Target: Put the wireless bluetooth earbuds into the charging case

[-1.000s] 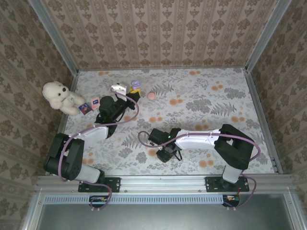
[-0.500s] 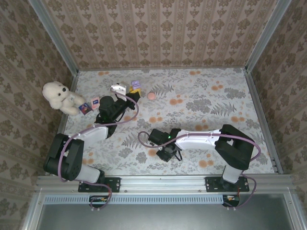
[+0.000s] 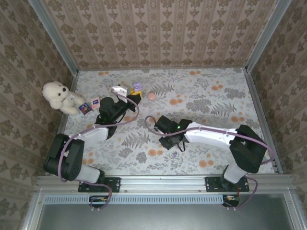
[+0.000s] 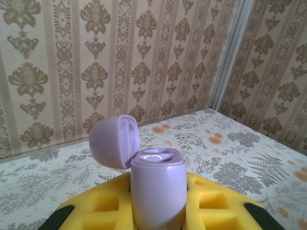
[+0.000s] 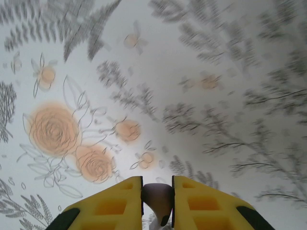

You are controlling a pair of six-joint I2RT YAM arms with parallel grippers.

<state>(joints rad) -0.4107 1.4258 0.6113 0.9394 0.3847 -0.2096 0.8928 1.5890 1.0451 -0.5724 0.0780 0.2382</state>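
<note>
A lilac charging case [image 4: 158, 187] stands upright between the yellow fingers [image 4: 218, 206] of my left gripper [image 4: 158, 213], which is shut on it. Its lid [image 4: 112, 143] is hinged open to the left, and the sockets on top are bare. From above, the case [image 3: 137, 86] sits at the tip of the left gripper [image 3: 131, 97], near the back left of the table. My right gripper [image 5: 157, 194] is shut on a small dark lilac earbud [image 5: 158, 197], held above the flowered tablecloth. From above, the right gripper [image 3: 171, 140] is at mid-table.
A white teddy bear [image 3: 58, 96] lies at the left wall with two small cards [image 3: 89, 105] beside it. A small pink thing [image 3: 151, 96] lies close to the case. Patterned walls [image 3: 163, 33] enclose the table.
The right arm has risen and swung away from the near edge toward mid-table, its jaws closing onto the earbud. The left arm and the case have stayed put.
</note>
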